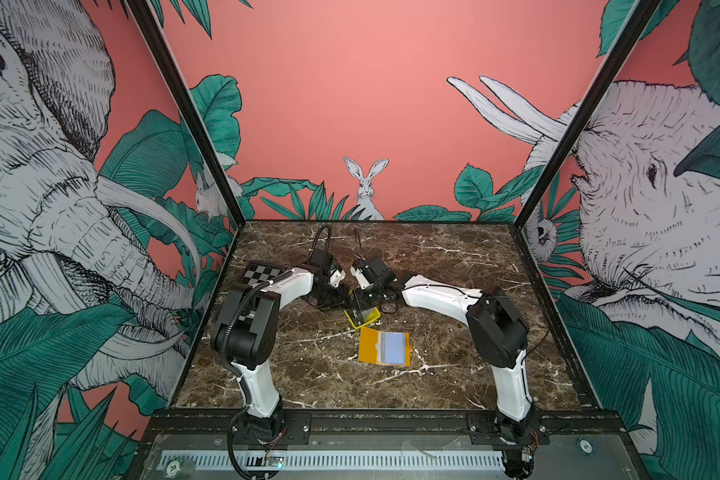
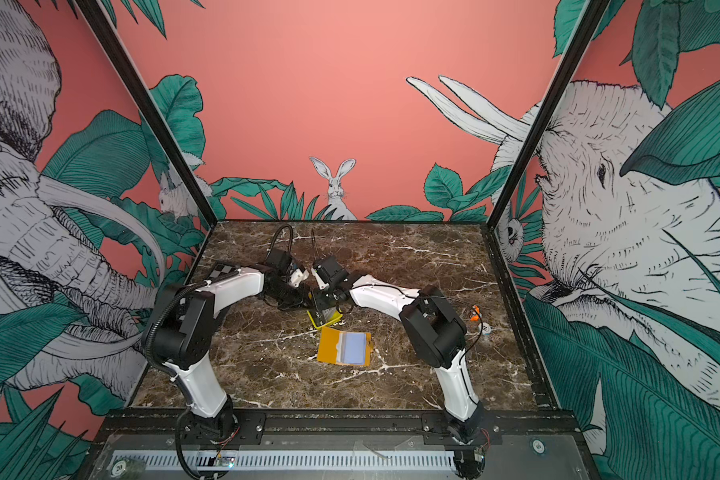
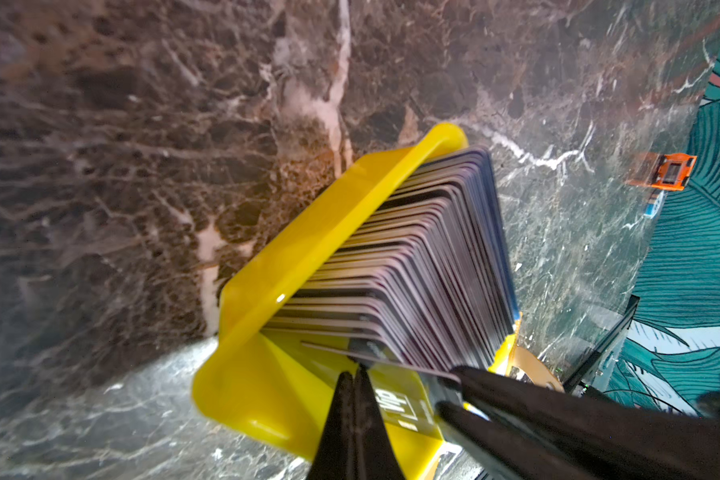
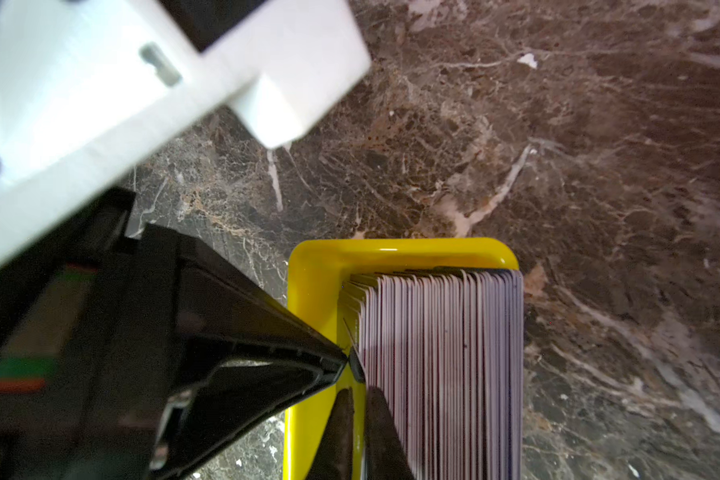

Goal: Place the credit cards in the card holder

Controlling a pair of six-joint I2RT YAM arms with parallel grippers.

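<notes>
The credit cards (image 3: 412, 257) stand on edge in a yellow plastic tray (image 3: 267, 291), packed face to face with their grey edges up. The row's long axis runs along the tray, crosswise in front of the right pincer (image 4: 360, 395) and slantwise away from the left pincer (image 3: 356, 372). The front card (image 3: 395, 405), black with white "VIP" lettering, leans out of the row toward both pincers, its top edge parted from the next card and its lower part over the tray floor. The right pincer is closed narrow on one end of this front card, a finger on each face. The left pincer is fully closed, its tips meeting at the card's top edge near the middle; whether it pinches the card or only touches it cannot be told. The two pincers nearly touch at this end of the tray. In both top views the card holder (image 1: 385, 347) lies flat and open on the tabletop (image 1: 454, 374), behind the pincers on the side of the arm bases and just beside the tray's near corner; whether they touch cannot be told. Its long axis lies crosswise, with the clear sleeve (image 1: 393, 347) facing up on its right half. Bare marble surrounds its other three edges. A checkerboard plate (image 1: 262, 274) lies beyond the left forearm, and a small orange object (image 2: 474, 311) sits well to the right of the right pincer.
</notes>
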